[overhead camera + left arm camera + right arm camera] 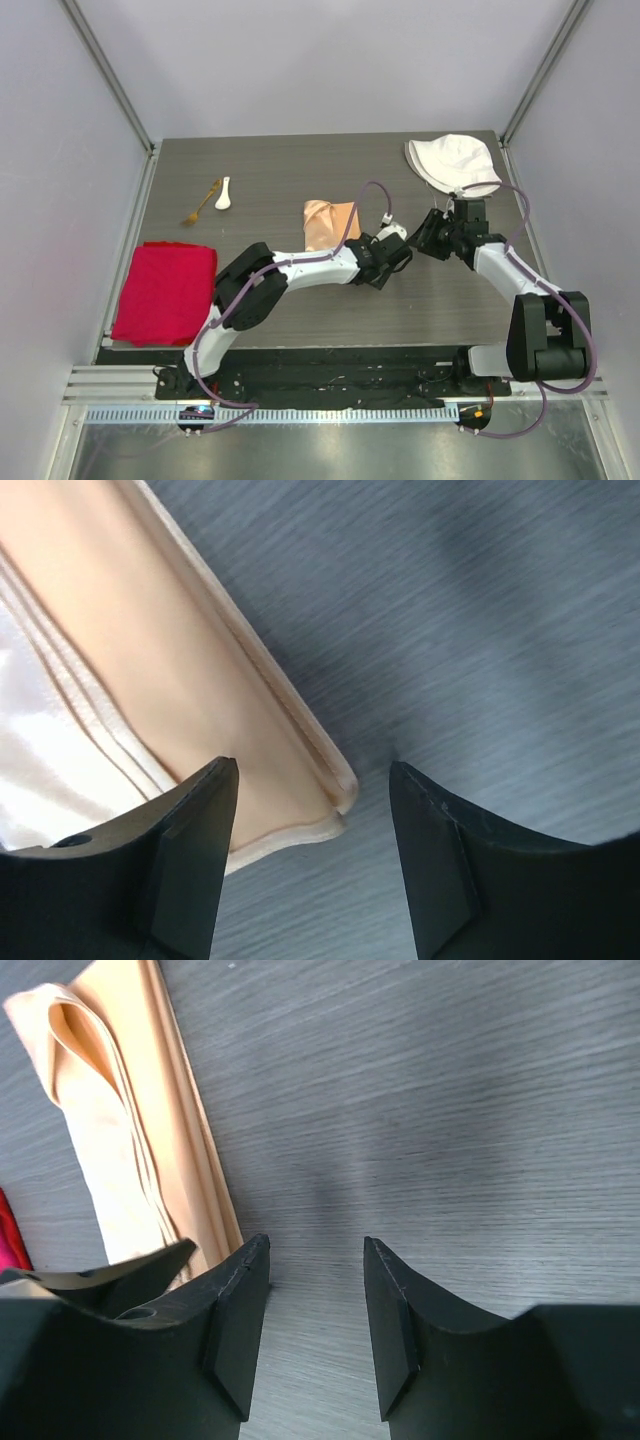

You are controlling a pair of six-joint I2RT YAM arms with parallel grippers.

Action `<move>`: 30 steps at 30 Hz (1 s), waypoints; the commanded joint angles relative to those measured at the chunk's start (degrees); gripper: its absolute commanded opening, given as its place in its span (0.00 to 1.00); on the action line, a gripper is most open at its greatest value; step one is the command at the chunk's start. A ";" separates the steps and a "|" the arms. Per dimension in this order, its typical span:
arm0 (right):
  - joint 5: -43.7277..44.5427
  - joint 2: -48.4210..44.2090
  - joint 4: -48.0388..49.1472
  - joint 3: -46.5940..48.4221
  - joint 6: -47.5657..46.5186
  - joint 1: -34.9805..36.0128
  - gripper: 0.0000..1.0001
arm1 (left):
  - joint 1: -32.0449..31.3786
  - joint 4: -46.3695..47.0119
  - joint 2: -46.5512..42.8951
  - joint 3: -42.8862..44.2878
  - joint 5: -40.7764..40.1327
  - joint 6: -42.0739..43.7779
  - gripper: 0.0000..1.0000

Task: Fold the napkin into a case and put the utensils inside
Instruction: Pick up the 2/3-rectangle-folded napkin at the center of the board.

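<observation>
The peach-orange napkin (328, 222) lies folded into a narrow layered rectangle at the table's middle. My left gripper (368, 250) is open at its near right corner. In the left wrist view the napkin's corner (150, 680) lies between the spread fingers of the gripper (312, 780), which hold nothing. My right gripper (430, 235) is open and empty over bare table to the right of the napkin; in the right wrist view (317, 1250) the napkin (130, 1150) is to the left. The white spoon (223, 193) and gold fork (201, 203) lie together at the far left.
A bright red cloth (165, 292) lies at the near left edge. A white fabric hat (455, 163) sits at the far right corner, just behind the right arm. Metal frame posts stand at the table's back corners.
</observation>
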 commanded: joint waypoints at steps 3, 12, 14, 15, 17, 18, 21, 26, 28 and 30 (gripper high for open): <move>0.21 0.50 0.49 -1.10 -1.20 -0.24 0.47 | -1.44 -6.16 1.56 3.92 -6.69 -1.93 0.64; -4.18 5.59 3.65 -0.76 -2.78 0.11 0.45 | -1.18 -6.69 4.03 4.37 -5.63 -3.34 0.35; -6.72 7.09 5.23 -0.67 -2.34 0.72 0.46 | -0.74 -6.86 2.45 3.49 -5.72 -3.96 0.16; -7.09 7.62 6.81 -0.23 -2.17 1.16 0.47 | -0.13 -6.78 1.57 3.05 -5.37 -4.22 0.11; -8.22 9.73 7.78 0.56 -2.08 2.56 0.50 | 0.58 -6.25 -0.27 0.95 -3.97 -5.53 0.01; -10.93 10.43 9.36 1.35 -0.95 2.75 0.52 | 1.45 -5.99 -2.81 -0.02 -3.53 -5.89 0.00; -15.94 12.89 15.07 2.05 1.61 3.62 0.55 | 2.95 -3.18 -8.51 -5.27 0.33 -7.82 0.00; -15.44 17.28 17.99 6.36 3.72 7.84 0.65 | 6.64 3.76 -17.23 -14.70 7.88 -10.02 0.00; -15.44 20.10 18.94 8.82 4.68 9.34 0.65 | 7.26 5.61 -19.78 -17.42 8.95 -10.64 0.00; -15.35 21.59 21.76 10.05 6.97 10.39 0.66 | 7.52 5.79 -20.76 -18.05 9.48 -10.55 0.00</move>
